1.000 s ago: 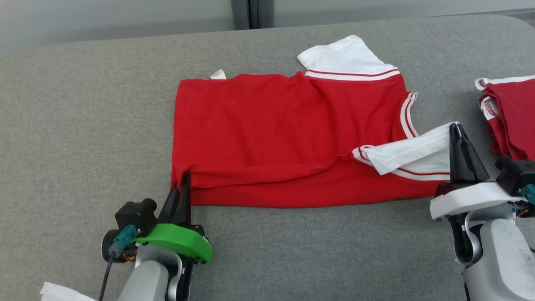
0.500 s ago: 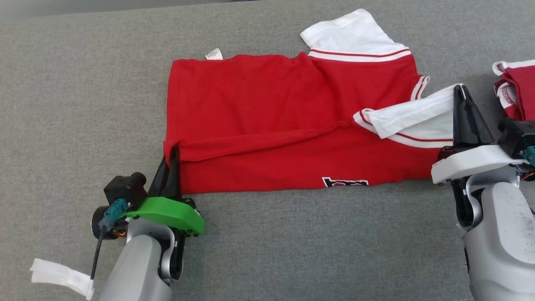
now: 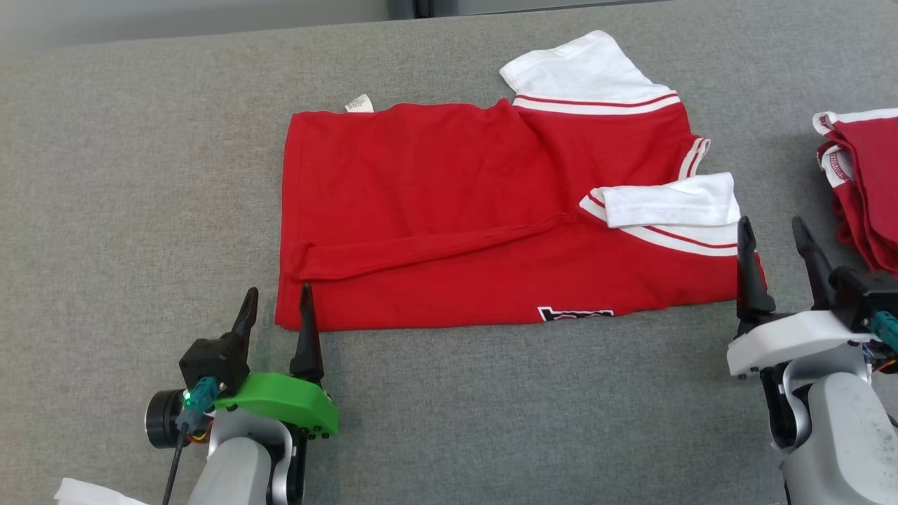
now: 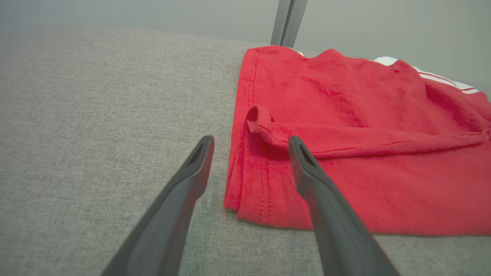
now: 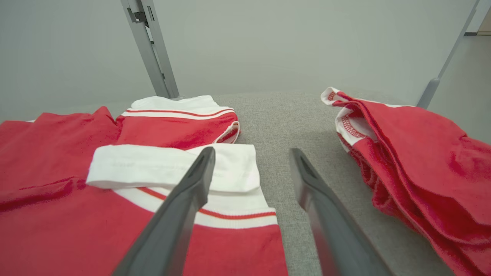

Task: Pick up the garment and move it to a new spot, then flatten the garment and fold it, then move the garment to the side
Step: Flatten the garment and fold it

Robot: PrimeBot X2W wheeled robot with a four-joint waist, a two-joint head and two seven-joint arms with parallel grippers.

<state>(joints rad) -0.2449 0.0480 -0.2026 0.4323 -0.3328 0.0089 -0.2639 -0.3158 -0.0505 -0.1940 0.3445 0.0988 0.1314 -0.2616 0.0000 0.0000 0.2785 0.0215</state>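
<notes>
L gripper [image 3: 278, 289] nr front edge of worktop [image 3: 140, 175]: fingers apart, empty, at garment's [image 3: 449, 210] front-left corner. R gripper [image 3: 771, 221] apart too, empty, by white sleeve [image 3: 666, 205]. Garment lies part-folded mid-worktop. 2nd red garment [image 3: 866, 182] at right edge.

Count on the grey padded surface [image 3: 140, 175]:
- Flat garment [image 3: 435, 210]: 1, mid-surface.
- Red-and-white heap [image 3: 866, 189]: 1, at the right edge. Can't tell how many pieces are in it.
- White sleeves on the flat one: 2, far sleeve [image 3: 586, 70] and near sleeve [image 3: 666, 203].
- Label tag [image 3: 358, 104]: 1, at its far edge.
- Grippers: 2, left gripper [image 3: 277, 298] and right gripper [image 3: 770, 228], with 2 dark fingers [image 3: 306, 337] each.
- White scrap [image 3: 84, 491]: 1, near-left corner.
</notes>
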